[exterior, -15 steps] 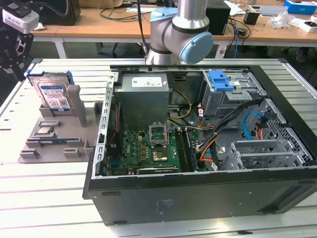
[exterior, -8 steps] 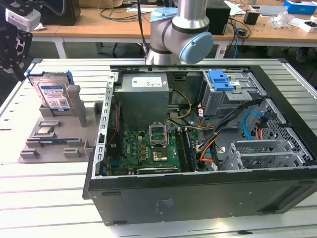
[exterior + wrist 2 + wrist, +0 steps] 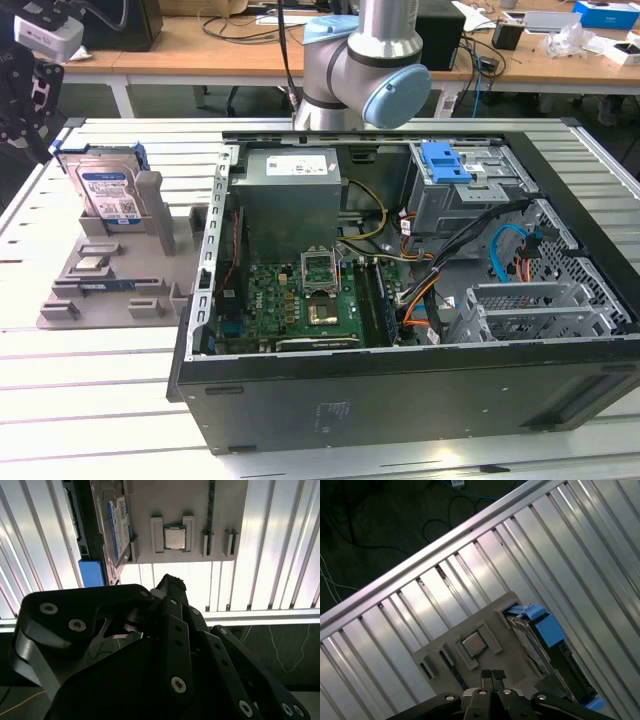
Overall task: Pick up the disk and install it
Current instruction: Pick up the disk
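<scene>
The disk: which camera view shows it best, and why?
The exterior view: the disk stands upright in a grey holder, label facing the camera. The second wrist view shows the disk nearly edge-on; the first wrist view shows the disk obliquely, from above.

Disk [image 3: 108,188]: silver HDD, blue/white label, blue bracket, upright on edge in grey stand [image 3: 110,285], exterior view's left.

Black gripper [image 3: 170,584] linkage in foreground, processor chip [image 3: 175,537] in grey fixture [image 3: 170,500] just beyond the fingertips, disk [image 3: 119,525] on edge to one side of them, slatted table [image 3: 272,550] beneath
</scene>
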You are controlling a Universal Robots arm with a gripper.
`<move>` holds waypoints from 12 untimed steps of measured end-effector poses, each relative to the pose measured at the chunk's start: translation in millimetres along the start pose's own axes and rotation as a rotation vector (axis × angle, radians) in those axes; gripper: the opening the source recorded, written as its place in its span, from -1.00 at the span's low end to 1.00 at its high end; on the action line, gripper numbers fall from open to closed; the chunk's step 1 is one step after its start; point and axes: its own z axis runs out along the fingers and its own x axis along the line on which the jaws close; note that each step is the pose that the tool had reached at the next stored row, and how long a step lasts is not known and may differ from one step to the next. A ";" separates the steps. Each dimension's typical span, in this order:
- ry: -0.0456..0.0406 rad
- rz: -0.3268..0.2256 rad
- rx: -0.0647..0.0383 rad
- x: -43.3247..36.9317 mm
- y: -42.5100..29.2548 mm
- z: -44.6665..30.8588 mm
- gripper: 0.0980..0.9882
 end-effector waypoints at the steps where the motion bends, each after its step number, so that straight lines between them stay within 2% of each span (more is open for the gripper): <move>1: 0.0002 -0.008 0.000 0.0 0.0 0.0 -0.98; 12: 0.0027 -0.110 -0.003 0.0 0.0 0.0 -0.98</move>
